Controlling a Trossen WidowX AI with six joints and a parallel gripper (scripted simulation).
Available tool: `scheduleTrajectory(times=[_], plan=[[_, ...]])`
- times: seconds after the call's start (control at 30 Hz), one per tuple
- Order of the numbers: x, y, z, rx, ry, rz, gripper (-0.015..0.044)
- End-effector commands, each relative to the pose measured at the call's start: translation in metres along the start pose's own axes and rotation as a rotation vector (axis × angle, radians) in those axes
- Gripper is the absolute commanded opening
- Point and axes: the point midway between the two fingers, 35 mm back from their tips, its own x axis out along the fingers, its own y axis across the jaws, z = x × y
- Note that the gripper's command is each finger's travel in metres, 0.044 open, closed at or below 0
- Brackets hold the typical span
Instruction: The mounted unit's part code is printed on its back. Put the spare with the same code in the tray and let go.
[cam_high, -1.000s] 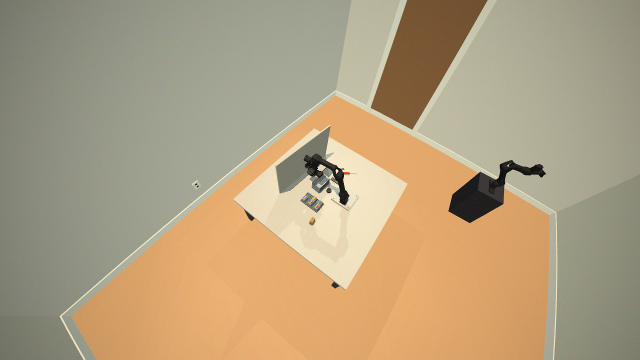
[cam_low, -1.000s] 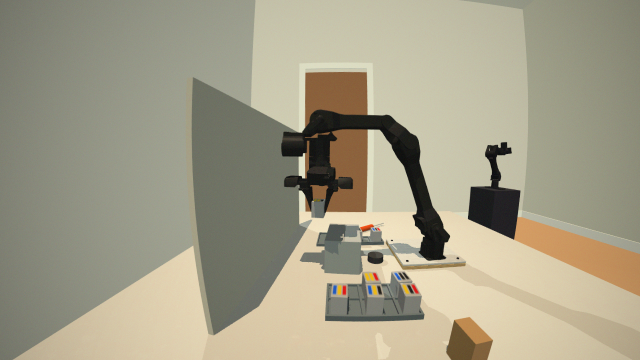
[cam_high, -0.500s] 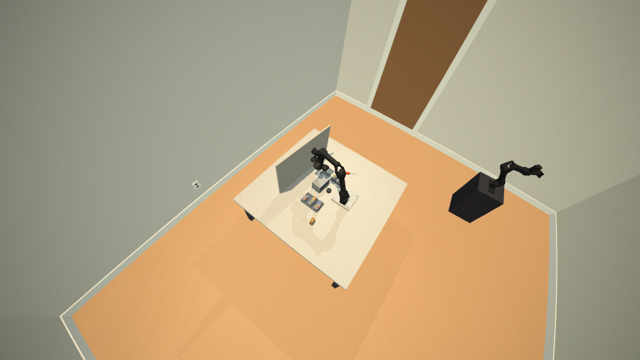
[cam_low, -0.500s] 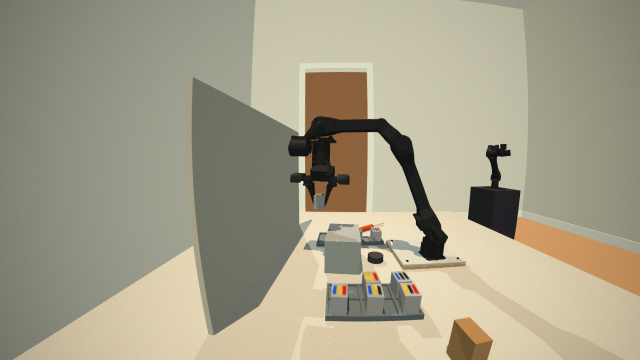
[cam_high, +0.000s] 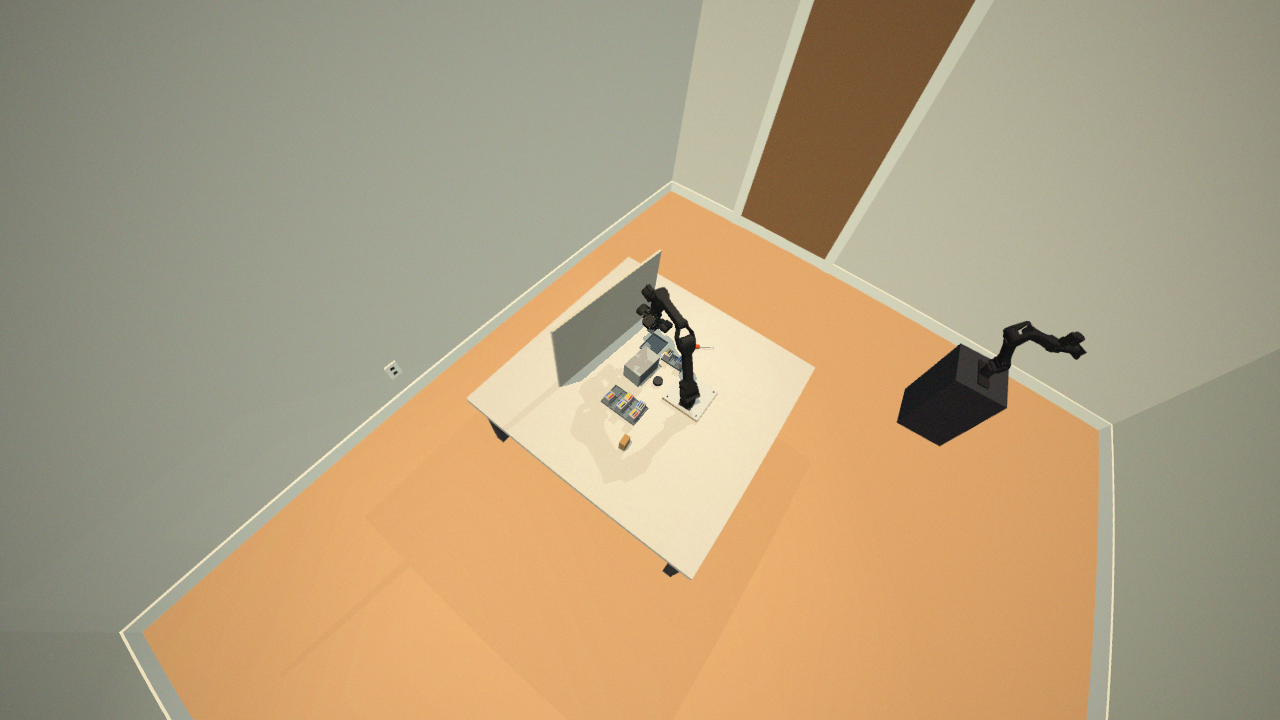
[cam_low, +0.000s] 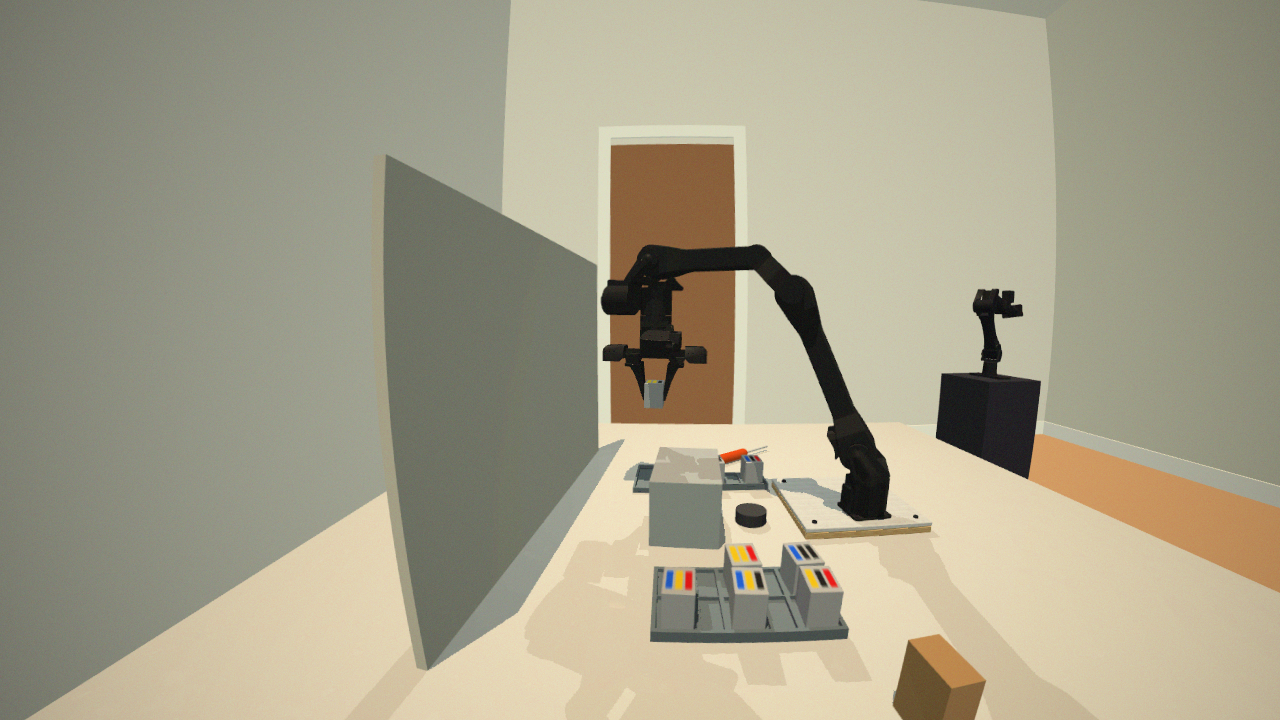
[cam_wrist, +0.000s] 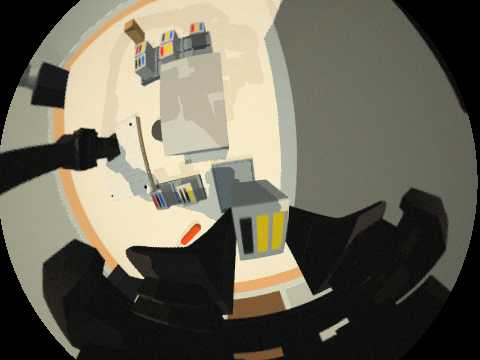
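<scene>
My gripper (cam_low: 654, 392) (cam_wrist: 252, 208) is shut on a grey block with one black and two yellow stripes. It holds the block in the air, beyond the large grey box (cam_high: 640, 369) (cam_low: 684, 514) (cam_wrist: 192, 105). The blue-grey tray (cam_high: 654, 342) (cam_wrist: 226, 175) lies on the table below and shows partly behind the held block in the wrist view. The spares rack (cam_low: 747, 634) carries several striped grey blocks. A small rack (cam_wrist: 202, 187) beside the tray holds a block (cam_wrist: 159, 199) with red, black and blue stripes and another striped piece (cam_wrist: 186, 193). I cannot tell whether the box's far side bears a code.
A tall grey panel (cam_high: 604, 322) (cam_low: 487, 394) (cam_wrist: 370, 115) stands along one side. A black disc (cam_high: 657, 380) (cam_low: 750, 514) is beside the box. An orange screwdriver (cam_low: 733, 454) (cam_wrist: 191, 234) lies near the small rack. A brown block (cam_high: 624, 442) (cam_low: 938, 676) (cam_wrist: 134, 31) stands past the spares rack.
</scene>
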Motion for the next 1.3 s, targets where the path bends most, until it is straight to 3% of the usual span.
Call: scheduleTrajectory(times=[0.0,1.27], plan=[[0.001,0.007,-0.023,-0.007,0.003,0.006,0.0000],[0.022,0.006,-0.033,-0.008,0.004,0.008,0.0000]])
